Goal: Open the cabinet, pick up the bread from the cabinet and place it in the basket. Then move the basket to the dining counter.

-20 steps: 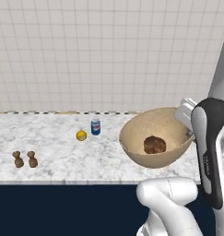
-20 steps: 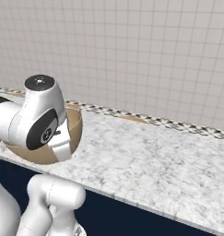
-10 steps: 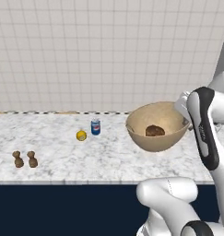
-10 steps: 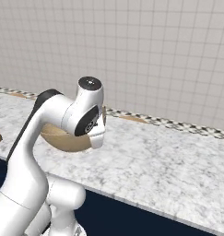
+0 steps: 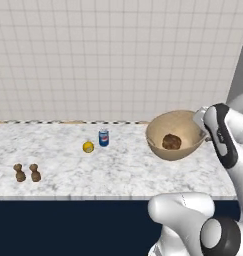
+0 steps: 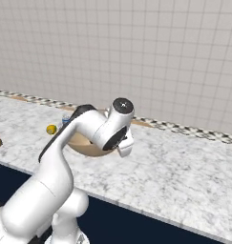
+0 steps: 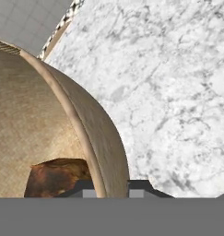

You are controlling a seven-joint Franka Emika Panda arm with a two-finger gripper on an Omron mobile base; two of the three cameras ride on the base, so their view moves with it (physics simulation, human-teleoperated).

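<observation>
Basket (image 5: 175, 134) hangs over the dining counter (image 5: 118, 170), our gripper (image 7: 106, 188) pinching its rim; bread (image 7: 58, 177) half-hidden inside.

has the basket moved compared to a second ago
Yes. In the left base view the basket, held at its rim by the gripper, has shifted right and toward the tiled wall, farther from the blue can on the dining counter.

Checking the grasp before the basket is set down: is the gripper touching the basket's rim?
Touching. In the hand view the gripper straddles the rim of the basket, one fingertip on each side of the wall, with the bread inside.
</observation>
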